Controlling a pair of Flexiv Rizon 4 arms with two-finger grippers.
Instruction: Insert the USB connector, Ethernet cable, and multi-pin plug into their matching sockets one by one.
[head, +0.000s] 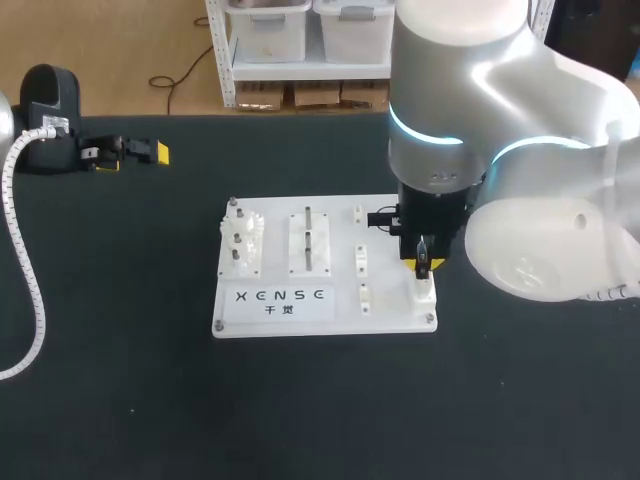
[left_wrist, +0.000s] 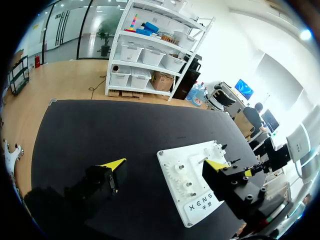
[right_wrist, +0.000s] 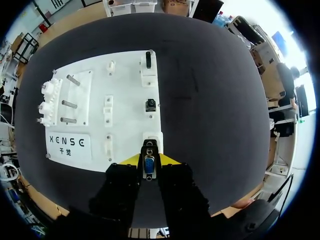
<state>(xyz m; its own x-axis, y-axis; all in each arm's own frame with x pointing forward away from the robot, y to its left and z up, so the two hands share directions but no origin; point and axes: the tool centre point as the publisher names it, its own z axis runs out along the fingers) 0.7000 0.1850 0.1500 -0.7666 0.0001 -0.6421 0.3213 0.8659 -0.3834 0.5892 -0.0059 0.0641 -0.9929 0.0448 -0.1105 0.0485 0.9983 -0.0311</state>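
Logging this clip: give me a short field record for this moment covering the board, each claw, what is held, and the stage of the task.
board: white board on the black table
right claw: shut on the multi-pin plug
plug position: just over the socket at the board's near right corner
plug seated: cannot tell
left claw: open, empty, off the board at the table's far left
stage: multi-pin plug at its socket, claw not released
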